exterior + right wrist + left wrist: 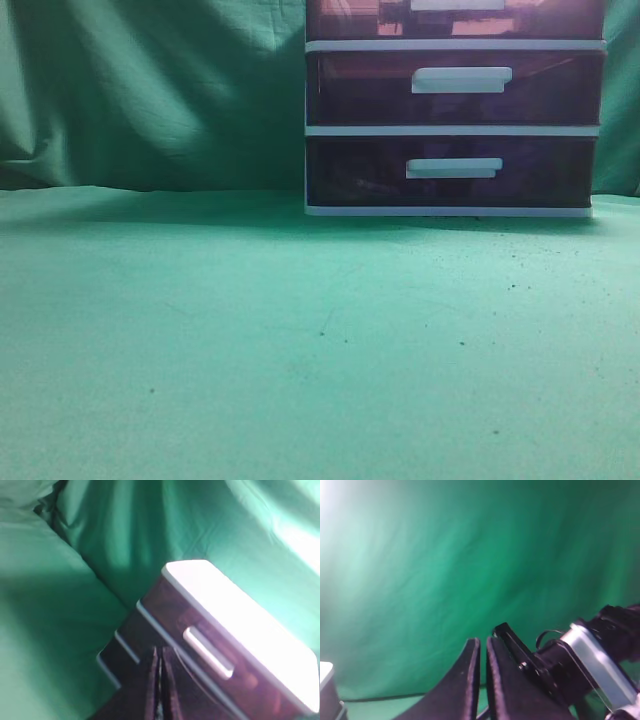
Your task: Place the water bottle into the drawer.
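— Green cloth covered the table and hung behind as a backdrop. Where did the drawer unit stand?

— At the back right of the exterior view, on the cloth, against the backdrop. Its white frame held three fronts stacked one above another.

— And the drawer itself?

— It was the top one, reddish and lighter, cut off by the upper edge of that view, with only the lower part of its white bar handle showing. The right wrist view showed it from above and at a slant, pushed in flush under the white top of the unit.

— The two below?

— The middle drawer and the bottom drawer were darker purple, both pushed in, each with a white handle.

— The water bottle?

— It showed in none of the three views.

— The grippers?

— The left gripper was clenched on nothing, its dark fingers nearly touching, with the backdrop behind it. The right gripper was likewise pressed together and empty, its tips in front of the unit in the wrist view. Neither arm appeared in the exterior view
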You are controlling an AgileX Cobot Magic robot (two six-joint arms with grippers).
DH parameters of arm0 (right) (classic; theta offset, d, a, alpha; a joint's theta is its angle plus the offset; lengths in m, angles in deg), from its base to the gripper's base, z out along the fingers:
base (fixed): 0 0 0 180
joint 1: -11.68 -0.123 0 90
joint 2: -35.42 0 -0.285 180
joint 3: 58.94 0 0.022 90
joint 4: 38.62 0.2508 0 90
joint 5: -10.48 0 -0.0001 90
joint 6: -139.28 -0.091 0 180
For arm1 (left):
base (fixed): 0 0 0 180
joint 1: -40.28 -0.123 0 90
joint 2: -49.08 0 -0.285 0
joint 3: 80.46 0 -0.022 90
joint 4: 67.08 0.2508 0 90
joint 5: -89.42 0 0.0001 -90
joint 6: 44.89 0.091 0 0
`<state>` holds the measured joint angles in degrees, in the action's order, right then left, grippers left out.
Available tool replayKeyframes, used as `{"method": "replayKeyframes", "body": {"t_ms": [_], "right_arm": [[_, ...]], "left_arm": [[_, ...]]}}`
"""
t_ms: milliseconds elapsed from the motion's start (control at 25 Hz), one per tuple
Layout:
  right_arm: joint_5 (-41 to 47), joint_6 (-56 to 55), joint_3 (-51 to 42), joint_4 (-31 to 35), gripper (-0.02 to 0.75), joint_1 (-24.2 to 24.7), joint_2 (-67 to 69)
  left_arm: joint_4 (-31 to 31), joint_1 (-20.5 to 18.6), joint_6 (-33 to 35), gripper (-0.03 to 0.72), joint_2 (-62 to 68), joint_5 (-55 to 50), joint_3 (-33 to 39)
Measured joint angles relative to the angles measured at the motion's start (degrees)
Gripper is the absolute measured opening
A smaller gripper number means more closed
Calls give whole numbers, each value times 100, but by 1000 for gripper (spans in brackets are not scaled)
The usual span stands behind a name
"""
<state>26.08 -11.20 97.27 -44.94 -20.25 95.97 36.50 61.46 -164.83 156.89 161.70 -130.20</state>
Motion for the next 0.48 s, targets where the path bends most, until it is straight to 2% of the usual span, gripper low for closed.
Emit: {"method": "replayKeyframes", "body": {"t_ms": [120, 240, 480], "right_arm": [[897, -219, 0, 66, 0, 0, -592], [1510, -279, 0, 296, 0, 0, -1141], [1838, -281, -185, 1260, 0, 0, -1978]], "left_arm": [[0, 53, 0, 0, -601, 4, 692], [0, 53, 0, 0, -1268, 4, 1881], [-59, 53, 0, 0, -2482, -16, 4444]]}}
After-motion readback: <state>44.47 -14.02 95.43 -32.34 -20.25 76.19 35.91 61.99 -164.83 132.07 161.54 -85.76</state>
